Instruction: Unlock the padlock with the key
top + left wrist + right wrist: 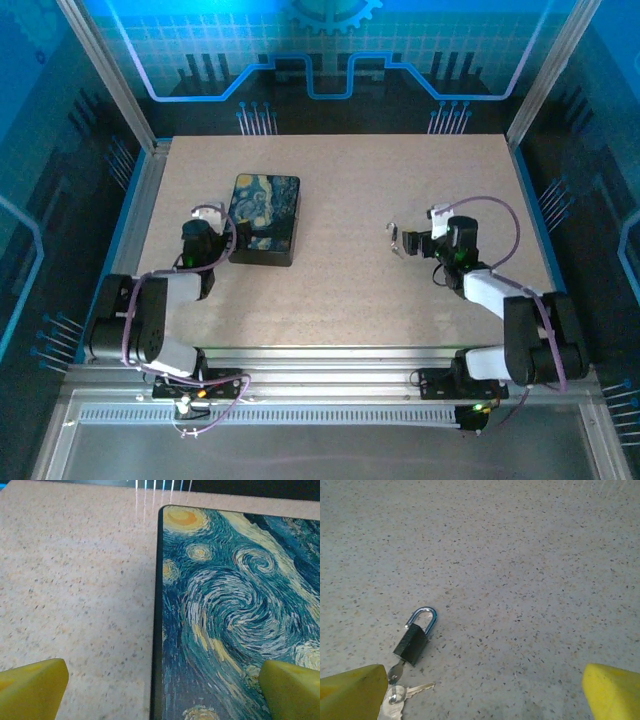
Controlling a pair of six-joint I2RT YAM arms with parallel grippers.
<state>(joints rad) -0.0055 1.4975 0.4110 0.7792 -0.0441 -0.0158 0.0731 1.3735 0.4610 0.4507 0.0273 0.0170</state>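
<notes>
The padlock (411, 645) lies flat on the speckled table, a small black body with a silver shackle (423, 617). A key (396, 671) is stuck in its bottom end, and a second key (415, 688) on the same ring lies beside it. In the top view the padlock (393, 238) sits just left of my right gripper (413, 243). My right gripper (482, 695) is open, its left yellow fingertip (352, 690) right beside the keys and nothing between the jaws. My left gripper (160, 690) is open too, straddling the left edge of a box (225, 610).
The flat box (265, 218), printed with a blue and yellow swirl painting, lies at the table's left centre next to my left gripper (205, 222). Metal frame rails border the table (400, 320) at the front and left.
</notes>
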